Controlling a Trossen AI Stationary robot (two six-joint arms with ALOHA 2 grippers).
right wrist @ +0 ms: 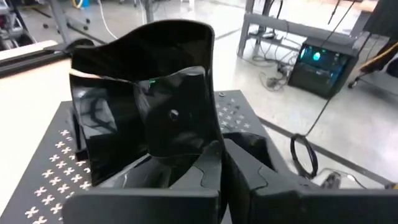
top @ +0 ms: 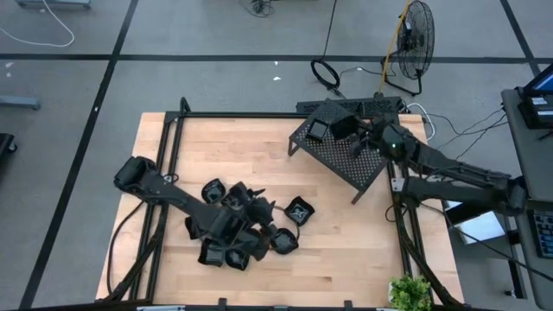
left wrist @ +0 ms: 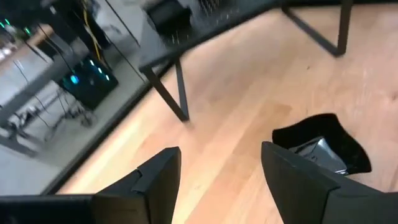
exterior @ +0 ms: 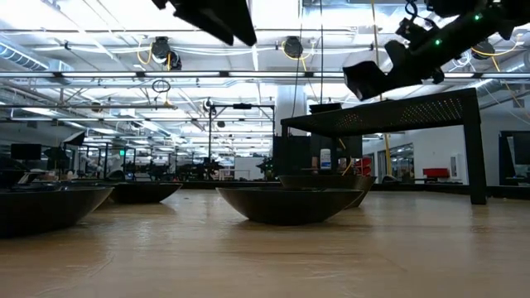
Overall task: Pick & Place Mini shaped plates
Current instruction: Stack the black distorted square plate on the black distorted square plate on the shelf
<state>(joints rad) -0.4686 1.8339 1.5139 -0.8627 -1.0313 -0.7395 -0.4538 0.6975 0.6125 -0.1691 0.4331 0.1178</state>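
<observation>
Bright, even overhead light fills the room. In the low view, ceiling strip lamps [exterior: 108, 21] glare white, and near dishes are dark blurred silhouettes. The glossy black wavy-edged plate [right wrist: 149, 106] mirrors highlights.

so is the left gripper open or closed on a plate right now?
Open and empty. In its wrist view the left gripper has its fingers apart with bare wood between them; a mini plate lies just beyond one finger.

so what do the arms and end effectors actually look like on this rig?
Both arms are dark, matte black with rounded joint housings. The left end effector has two flat, angular black fingers. The right end effector has the same black build; green indicator lights glow on its arm.
</observation>
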